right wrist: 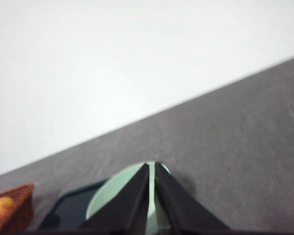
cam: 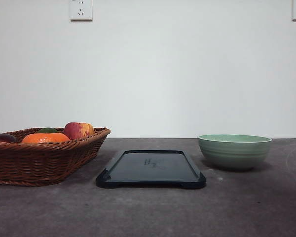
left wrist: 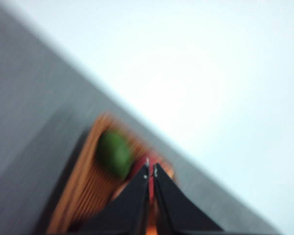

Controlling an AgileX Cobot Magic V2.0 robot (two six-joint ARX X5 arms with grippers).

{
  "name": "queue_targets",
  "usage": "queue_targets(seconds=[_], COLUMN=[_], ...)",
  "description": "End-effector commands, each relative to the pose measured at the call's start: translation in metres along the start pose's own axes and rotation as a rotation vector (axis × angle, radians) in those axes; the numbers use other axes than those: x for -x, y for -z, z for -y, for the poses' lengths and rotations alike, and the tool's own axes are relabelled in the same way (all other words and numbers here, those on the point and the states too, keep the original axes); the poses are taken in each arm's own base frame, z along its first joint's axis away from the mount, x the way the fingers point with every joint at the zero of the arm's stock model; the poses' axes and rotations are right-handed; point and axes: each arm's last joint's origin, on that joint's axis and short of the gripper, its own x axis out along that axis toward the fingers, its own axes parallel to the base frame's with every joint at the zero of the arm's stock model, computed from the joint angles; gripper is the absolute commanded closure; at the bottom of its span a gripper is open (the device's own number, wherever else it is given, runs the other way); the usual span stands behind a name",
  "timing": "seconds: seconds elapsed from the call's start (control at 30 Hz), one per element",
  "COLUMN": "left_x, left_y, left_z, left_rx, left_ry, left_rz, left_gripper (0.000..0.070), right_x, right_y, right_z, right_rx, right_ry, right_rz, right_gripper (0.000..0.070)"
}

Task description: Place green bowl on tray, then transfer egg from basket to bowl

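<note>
The pale green bowl (cam: 235,151) stands on the table to the right of the dark tray (cam: 151,169), not touching it. The brown woven basket (cam: 39,160) sits at the left with fruit inside; the egg is hidden. My left gripper (left wrist: 150,171) is shut with nothing between its fingers, in the air on the near side of the basket (left wrist: 83,191); this view is blurred. My right gripper (right wrist: 152,168) is also shut and bare, in the air on the near side of the green bowl (right wrist: 112,193), with the tray (right wrist: 71,210) beside it.
The basket holds an orange (cam: 45,138), a red-yellow apple (cam: 79,130), a green fruit (left wrist: 114,153) and a dark fruit (cam: 2,138). Grey table (cam: 246,207) stretches in front. A white wall with two sockets stands behind.
</note>
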Motion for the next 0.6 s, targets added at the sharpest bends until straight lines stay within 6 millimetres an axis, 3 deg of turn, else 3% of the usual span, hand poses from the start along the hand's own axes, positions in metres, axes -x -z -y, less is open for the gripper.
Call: queue_targets(seconds=[0.0,0.33,0.57], left_x=[0.001,0.007,0.001], left_y=[-0.008,-0.042,-0.07], left_z=[0.007,0.036,0.06], left_rx=[-0.064,-0.182,-0.275], left_ry=[0.048,-0.022,-0.087], left_rz=[0.057,-0.036,-0.16], left_gripper=[0.07,0.07,0.07], right_x=[0.001,0.008,-0.007], right_y=[-0.009,-0.055,-0.078], right_z=[-0.005,-0.03,-0.044], right_rx=[-0.01,0.103,0.189], right_ry=[-0.025,-0.074,-0.083], right_rz=[0.027,0.023,-0.116], right_gripper=[0.0692,0.0693,0.0693])
